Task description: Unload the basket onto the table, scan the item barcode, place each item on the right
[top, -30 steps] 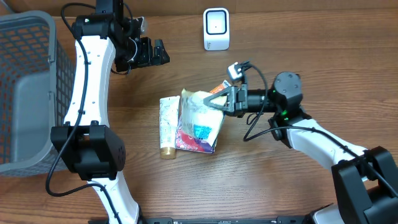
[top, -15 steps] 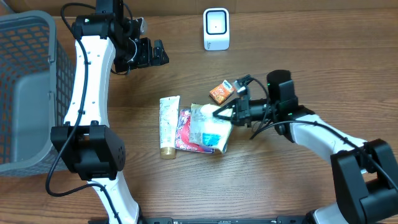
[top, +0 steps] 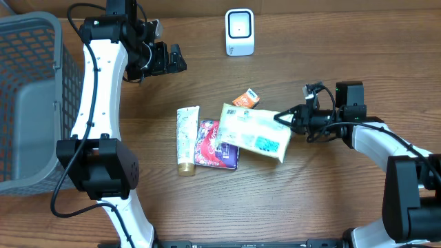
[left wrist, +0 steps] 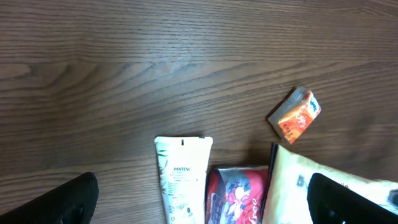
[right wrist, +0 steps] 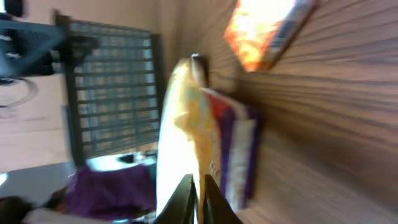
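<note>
The item, a pale yellow-green soft pack [top: 253,131], lies tilted across a red pouch [top: 213,146] at the table's middle. My right gripper [top: 279,118] is shut on the pack's thin right edge. In the right wrist view that edge sits between the nearly closed gripper [right wrist: 199,193], and the pack [right wrist: 177,124] is blurred. I cannot make out a barcode. The white scanner [top: 239,32] stands at the back. My left gripper [top: 176,58] hangs open and empty high at the back left. Its view looks down on the pack [left wrist: 298,186].
A white tube [top: 186,138] lies left of the red pouch. A small orange box [top: 246,100] sits just behind the pack. A grey mesh basket [top: 31,96] fills the left edge. The left wrist view shows the tube [left wrist: 182,180], pouch [left wrist: 236,196] and orange box [left wrist: 296,115].
My right gripper has drawn back to the right, pulling the pack with it. The pack has gone from bunched up over the pouch to stretched out flat. The left arm has not moved.
</note>
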You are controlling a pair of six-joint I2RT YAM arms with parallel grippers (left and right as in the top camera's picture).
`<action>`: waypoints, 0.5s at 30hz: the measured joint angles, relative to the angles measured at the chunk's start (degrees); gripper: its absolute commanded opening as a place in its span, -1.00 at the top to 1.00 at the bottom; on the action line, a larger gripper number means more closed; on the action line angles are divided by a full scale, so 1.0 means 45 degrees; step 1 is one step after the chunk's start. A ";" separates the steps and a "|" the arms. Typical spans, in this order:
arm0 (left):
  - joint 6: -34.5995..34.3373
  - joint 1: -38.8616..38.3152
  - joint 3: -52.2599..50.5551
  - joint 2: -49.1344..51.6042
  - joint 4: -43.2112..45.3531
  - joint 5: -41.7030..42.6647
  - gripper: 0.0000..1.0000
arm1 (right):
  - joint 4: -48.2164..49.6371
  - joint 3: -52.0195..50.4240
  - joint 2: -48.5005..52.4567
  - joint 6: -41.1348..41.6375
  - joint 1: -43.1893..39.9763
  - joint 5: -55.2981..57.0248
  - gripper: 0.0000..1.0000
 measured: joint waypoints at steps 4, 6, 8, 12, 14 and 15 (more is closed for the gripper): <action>0.0000 0.0000 0.0000 0.0000 -0.0005 -0.0005 -0.99 | -0.0398 0.0000 0.0019 -0.0937 0.0010 0.1277 -0.57; 0.0000 0.0000 0.0000 0.0000 -0.0044 -0.0005 -1.00 | -0.0481 0.0000 0.0019 -0.1248 0.0015 0.1860 -1.00; 0.0000 0.0000 0.0000 0.0000 -0.0078 -0.0010 -1.00 | -0.0520 0.0000 0.0019 -0.1413 0.0010 0.2390 -1.00; 0.0000 0.0000 0.0000 0.0000 -0.0126 -0.0010 -1.00 | -0.0899 0.0000 0.0019 -0.1666 -0.0107 0.3483 -1.00; 0.0000 0.0000 0.0000 0.0000 -0.0155 -0.0049 -1.00 | -0.1282 0.0000 0.0019 -0.1826 -0.0277 0.3934 -1.00; 0.0000 0.0000 0.0000 0.0000 -0.0175 -0.0058 -0.99 | -0.1467 0.0000 0.0019 -0.2025 -0.0408 0.4129 -1.00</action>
